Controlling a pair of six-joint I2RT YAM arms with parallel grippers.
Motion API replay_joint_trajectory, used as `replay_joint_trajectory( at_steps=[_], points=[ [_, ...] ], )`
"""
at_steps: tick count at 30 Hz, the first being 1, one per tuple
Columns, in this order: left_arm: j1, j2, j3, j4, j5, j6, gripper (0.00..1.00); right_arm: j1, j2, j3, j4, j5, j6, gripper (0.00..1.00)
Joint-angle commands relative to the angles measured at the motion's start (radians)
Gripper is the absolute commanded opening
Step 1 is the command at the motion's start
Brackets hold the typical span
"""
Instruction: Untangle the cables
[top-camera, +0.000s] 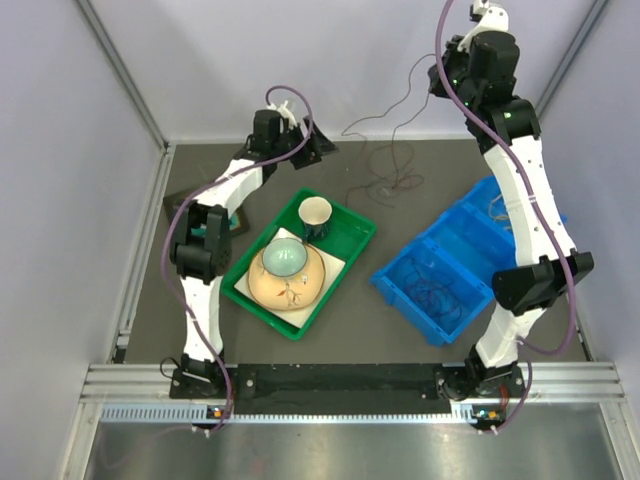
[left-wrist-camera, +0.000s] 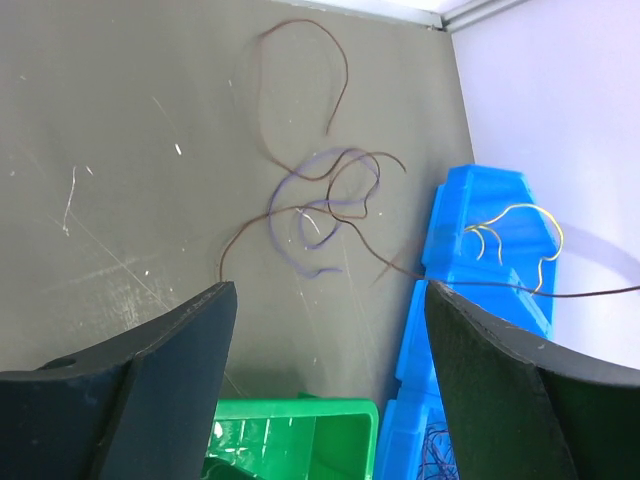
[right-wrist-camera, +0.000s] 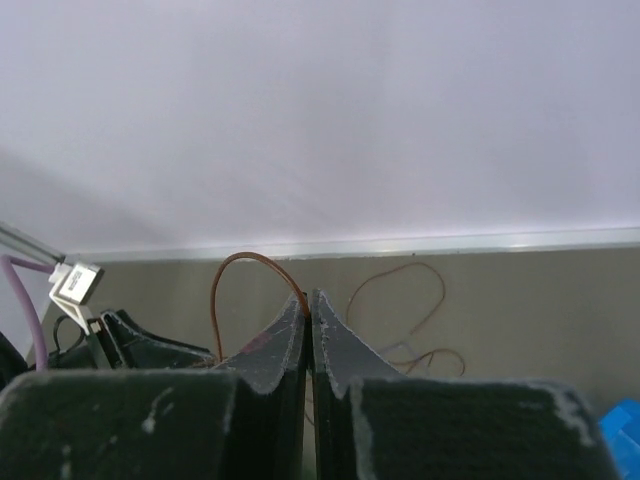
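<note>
One brown cable (right-wrist-camera: 250, 262) pinched in right gripper (right-wrist-camera: 308, 297); left gripper (left-wrist-camera: 330, 295) wide, cables (left-wrist-camera: 325, 200) beyond it.

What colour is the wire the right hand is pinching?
Reddish-brown. That wire shows best in the right wrist view.

The left arm is seen stretched forward, bent at the elbow, the left gripper (left-wrist-camera: 328, 300) angled downward with jaws spread wide. The right arm is reared high, the right gripper (right-wrist-camera: 308, 300) clamped tight on a thin brown cable (right-wrist-camera: 240, 258).
</note>
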Motion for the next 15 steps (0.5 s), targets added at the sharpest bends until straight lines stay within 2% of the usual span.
replay_joint_trajectory(
  at_steps=[1,8,15],
  points=[
    [-0.012,-0.085,-0.017,0.043,0.029,0.037,0.8,0.008,-0.017,0.037,-0.025,-0.03,0.025,0.0],
    [-0.043,-0.142,-0.054,0.091,-0.001,0.118,0.81,0.008,-0.013,0.064,-0.032,-0.062,0.04,0.0],
    [-0.067,-0.246,-0.175,0.252,0.009,0.216,0.82,0.008,-0.011,0.133,-0.081,-0.096,0.057,0.0]
  ],
)
